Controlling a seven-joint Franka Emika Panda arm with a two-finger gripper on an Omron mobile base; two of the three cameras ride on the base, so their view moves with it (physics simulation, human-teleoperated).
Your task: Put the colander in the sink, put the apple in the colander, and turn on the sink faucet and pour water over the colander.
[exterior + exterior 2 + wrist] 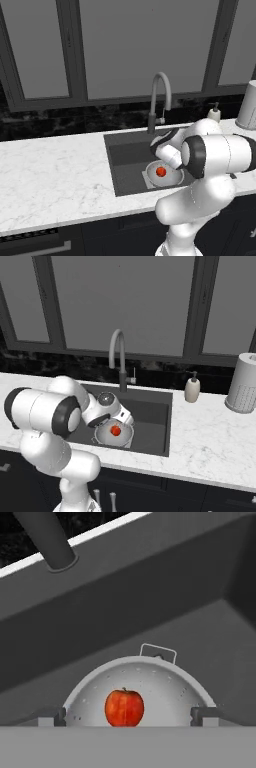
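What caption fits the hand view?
Open claw above the apple lying in the colander inside the sink.

1. The colander (150,679) looks like pale silver metal, smooth, with a soft shine and small holes.
2. The apple (124,707) has a glossy red-orange skin.
3. The sink (127,150) is dark grey and matt.
4. The sink faucet (159,100) is grey brushed metal.
5. The tabletop (55,170) looks like polished white marble with grey veins.
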